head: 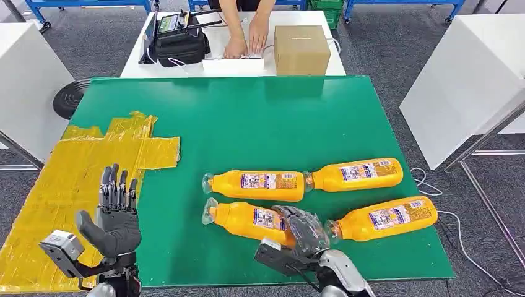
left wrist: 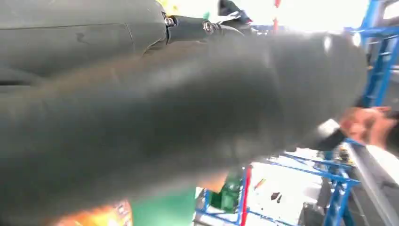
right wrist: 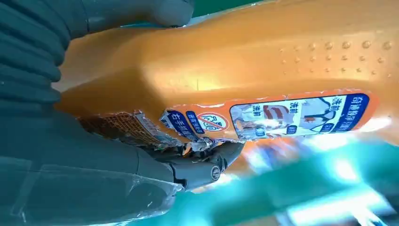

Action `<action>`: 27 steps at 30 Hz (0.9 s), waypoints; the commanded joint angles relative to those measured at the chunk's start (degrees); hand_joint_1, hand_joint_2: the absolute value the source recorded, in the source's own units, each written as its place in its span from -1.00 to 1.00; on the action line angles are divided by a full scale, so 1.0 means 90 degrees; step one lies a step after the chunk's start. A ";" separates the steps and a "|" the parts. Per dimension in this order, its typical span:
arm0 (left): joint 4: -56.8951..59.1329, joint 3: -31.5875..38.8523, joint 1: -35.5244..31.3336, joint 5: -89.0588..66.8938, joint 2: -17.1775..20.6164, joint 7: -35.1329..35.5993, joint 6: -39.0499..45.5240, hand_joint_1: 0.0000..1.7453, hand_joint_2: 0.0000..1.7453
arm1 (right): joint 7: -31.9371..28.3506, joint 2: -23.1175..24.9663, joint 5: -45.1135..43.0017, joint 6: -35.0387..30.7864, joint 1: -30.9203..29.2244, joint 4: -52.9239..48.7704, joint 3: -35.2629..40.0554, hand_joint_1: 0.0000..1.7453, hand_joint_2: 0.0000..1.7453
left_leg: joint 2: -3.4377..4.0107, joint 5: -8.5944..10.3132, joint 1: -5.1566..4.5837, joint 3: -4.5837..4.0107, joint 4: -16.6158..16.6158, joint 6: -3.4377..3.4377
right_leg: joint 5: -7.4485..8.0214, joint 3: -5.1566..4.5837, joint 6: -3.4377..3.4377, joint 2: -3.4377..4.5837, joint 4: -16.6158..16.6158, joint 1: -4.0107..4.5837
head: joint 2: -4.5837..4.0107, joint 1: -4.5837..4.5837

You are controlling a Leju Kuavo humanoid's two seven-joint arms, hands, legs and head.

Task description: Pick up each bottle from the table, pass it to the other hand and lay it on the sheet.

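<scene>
Four orange plastic bottles are lying on their sides on the green table (head: pixel 247 117), all long and rounded with clear caps pointing toward the robot's left and printed labels around the middle. The near-left bottle (head: pixel 247 219) is sitting under the right hand (head: pixel 303 232), whose dark fingers are wrapping around its base end; the right wrist view is showing fingers (right wrist: pixel 202 165) pressed against a torn, crinkled label and a patch of raised dots moulded in the smooth shell. It is lying almost straight across the table, slightly angled. The far-left bottle (head: pixel 257 184) is resting just beyond it, the far-right bottle (head: pixel 356 174) is touching that one's base with its cap, and the near-right bottle (head: pixel 384 218) is tilting up to the right.

The left hand (head: pixel 114 213) is standing upright with fingers spread, holding nothing, above the wrinkled yellow sheet (head: pixel 68 179), a glossy patchwork taped over the table's left corner.

Beyond, a person's hands (head: pixel 247 40) are resting on a white table beside a cardboard box (head: pixel 301 49).
</scene>
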 commanded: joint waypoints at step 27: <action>0.0767 -0.1317 -0.0139 0.0823 0.0595 0.0017 -0.1092 -1.00 1.00 | -0.1659 0.0502 -0.1908 -0.0515 -0.0211 -0.0278 -0.0159 1.00 1.00 | 0.0009 -0.0003 0.0000 0.0009 -0.0014 -0.0004 | 0.0000 0.0008 -0.0005 0.0003 -0.0013 0.0000 | 0.0000 0.0002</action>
